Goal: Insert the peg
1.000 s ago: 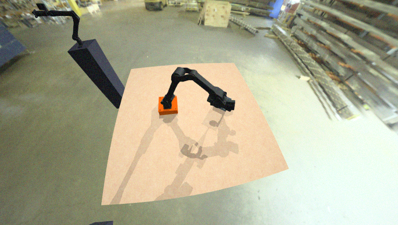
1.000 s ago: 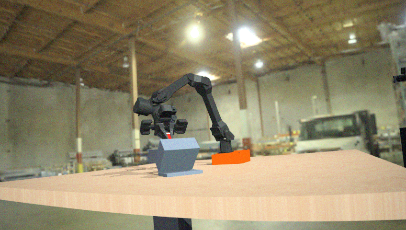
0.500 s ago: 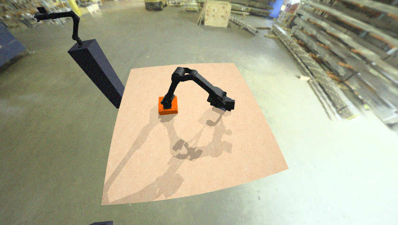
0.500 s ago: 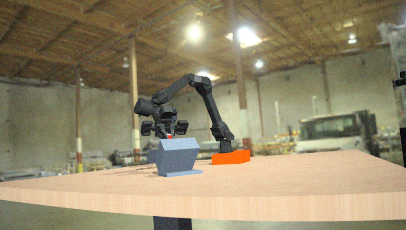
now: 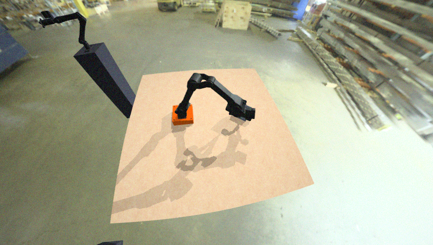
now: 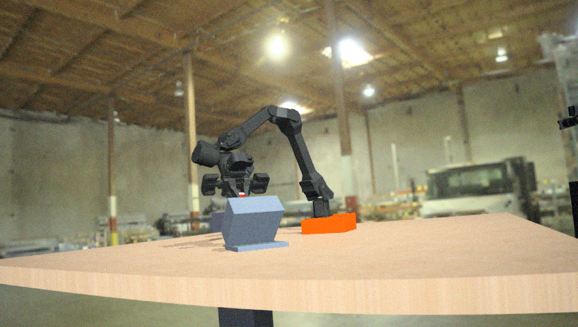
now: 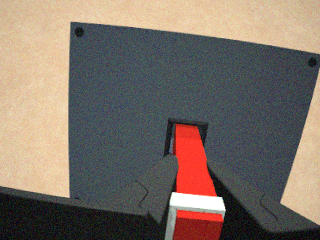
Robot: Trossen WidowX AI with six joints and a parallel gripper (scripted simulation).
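My gripper (image 7: pixel 188 167) (image 6: pixel 240 193) (image 5: pixel 246 116) is shut on a red square peg (image 7: pixel 191 168) with a white band near its top end. In the wrist view the peg's lower end sits inside the square hole (image 7: pixel 187 127) in the grey-blue sloped panel (image 7: pixel 120 100). In the exterior view only a small red bit of the peg (image 6: pixel 241 195) shows just above the panel block (image 6: pixel 251 221); the gripper sits right on top of it. In the top view the arm hides the panel and peg.
The arm's orange base (image 5: pixel 182 115) (image 6: pixel 328 223) stands on the tan table (image 5: pixel 212 181) (image 6: pixel 364 259). A dark post (image 5: pixel 104 75) with a camera arm rises left of the table. The panel block has a flat foot (image 6: pixel 256 246).
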